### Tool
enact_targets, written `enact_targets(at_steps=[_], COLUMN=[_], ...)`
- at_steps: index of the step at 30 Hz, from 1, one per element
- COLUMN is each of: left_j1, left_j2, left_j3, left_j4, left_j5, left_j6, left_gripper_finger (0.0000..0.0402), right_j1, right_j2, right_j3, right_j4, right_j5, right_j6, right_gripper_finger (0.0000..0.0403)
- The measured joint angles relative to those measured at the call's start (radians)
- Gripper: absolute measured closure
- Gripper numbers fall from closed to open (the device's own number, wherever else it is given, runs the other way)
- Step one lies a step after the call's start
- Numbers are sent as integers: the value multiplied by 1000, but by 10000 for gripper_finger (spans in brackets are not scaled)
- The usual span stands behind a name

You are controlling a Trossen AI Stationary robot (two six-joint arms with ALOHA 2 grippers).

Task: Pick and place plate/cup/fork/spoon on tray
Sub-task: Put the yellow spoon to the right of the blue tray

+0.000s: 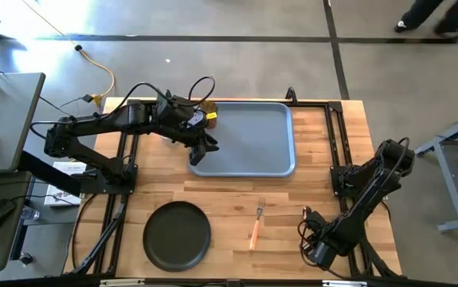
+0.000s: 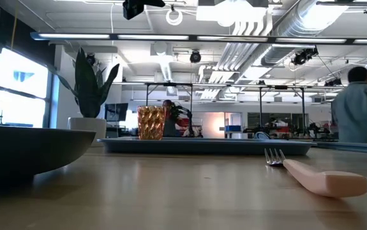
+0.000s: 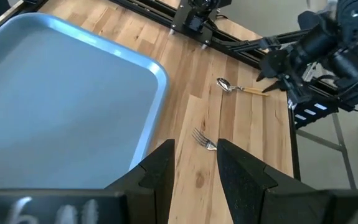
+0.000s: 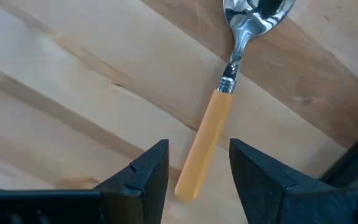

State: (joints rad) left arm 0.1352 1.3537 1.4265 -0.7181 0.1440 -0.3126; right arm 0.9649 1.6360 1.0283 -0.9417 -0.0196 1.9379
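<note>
The blue-grey tray [image 1: 248, 137] lies at the table's far middle. The amber cup [image 2: 151, 122] stands upright in its far left corner [image 1: 209, 115]. My left gripper [image 3: 194, 165] hangs open and empty over the tray's near left corner [image 1: 202, 150]. The dark plate [image 1: 177, 234] rests flat near the front edge. The fork [image 1: 256, 222] lies right of it, tines toward the tray. The spoon [image 4: 219, 106] lies flat on the wood. My right gripper [image 4: 194, 171] is open, low over it, one finger on either side of the handle's free end.
A potted plant [image 2: 90, 89] stands beyond the table's far left. Black frame rails [image 1: 336, 143] run along both table sides. A person [image 2: 362, 108] stands in the room behind. Bare wood lies between the tray and the plate.
</note>
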Motion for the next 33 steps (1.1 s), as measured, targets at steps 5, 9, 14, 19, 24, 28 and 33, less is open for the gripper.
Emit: enact_targets(at_steps=[5, 9, 14, 19, 24, 28, 33], left_j1=[0, 0, 0, 0, 0, 1, 1], left_j2=[0, 0, 0, 0, 0, 0, 0], left_j3=[0, 0, 0, 0, 0, 0, 0], left_j4=[1, 2, 6, 6, 6, 5, 5], left_j5=[0, -1, -2, -20, -44, -70, -71], left_j6=[-10, -11, -10, -10, -10, -10, -10], left_gripper_finger=[291, 291, 291, 291, 291, 291, 291], right_j1=[0, -1, -3, -3, -12, -23, -23], right_j2=[0, 0, 0, -3, -3, -3, -2], right_j3=[-64, -110, -168, -191, -192, -192, -192], right_j4=[56, 96, 198, 223, 238, 244, 249], right_j5=[-7, -11, -11, -14, -16, -20, -19], right_j6=[39, 48, 54, 79, 82, 107, 151], right_gripper_finger=[224, 217, 219, 221, 257, 301, 344])
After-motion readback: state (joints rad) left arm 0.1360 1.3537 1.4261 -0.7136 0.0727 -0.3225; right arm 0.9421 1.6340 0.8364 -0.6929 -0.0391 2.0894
